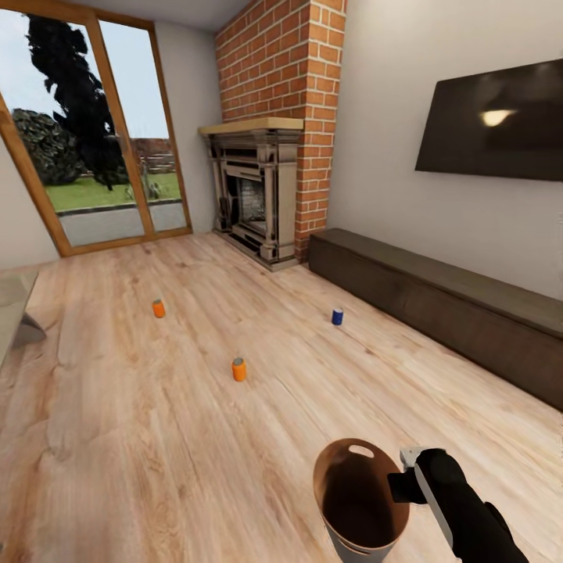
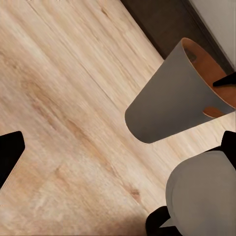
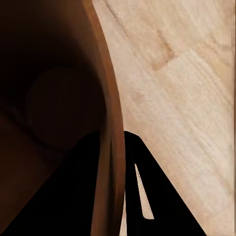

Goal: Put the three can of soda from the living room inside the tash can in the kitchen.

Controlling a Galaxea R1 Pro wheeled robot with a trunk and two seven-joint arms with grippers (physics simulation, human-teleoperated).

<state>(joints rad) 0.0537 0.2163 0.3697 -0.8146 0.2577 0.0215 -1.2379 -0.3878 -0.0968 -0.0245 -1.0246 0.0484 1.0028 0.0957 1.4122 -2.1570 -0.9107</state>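
Observation:
Three soda cans stand apart on the light wood floor: an orange can (image 1: pixel 159 308) at the far left, a second orange can (image 1: pixel 238 369) nearer, and a blue can (image 1: pixel 337 316) to the right near the cabinet. The trash can (image 1: pixel 360 500) hangs tilted above the floor at the bottom right, brown inside and pale grey outside (image 2: pixel 172 103). My right gripper (image 1: pixel 407 477) is shut on its rim (image 3: pixel 110 123), one finger inside and one outside. In the left wrist view my left gripper (image 2: pixel 118 152) is open over bare floor, beside the bin.
A red brick fireplace (image 1: pixel 262 188) stands in the far corner. A long dark wood cabinet (image 1: pixel 438 305) runs along the right wall under a wall television (image 1: pixel 493 121). Glass doors (image 1: pixel 94 141) fill the far left. A furniture edge (image 1: pixel 16 313) shows at the left.

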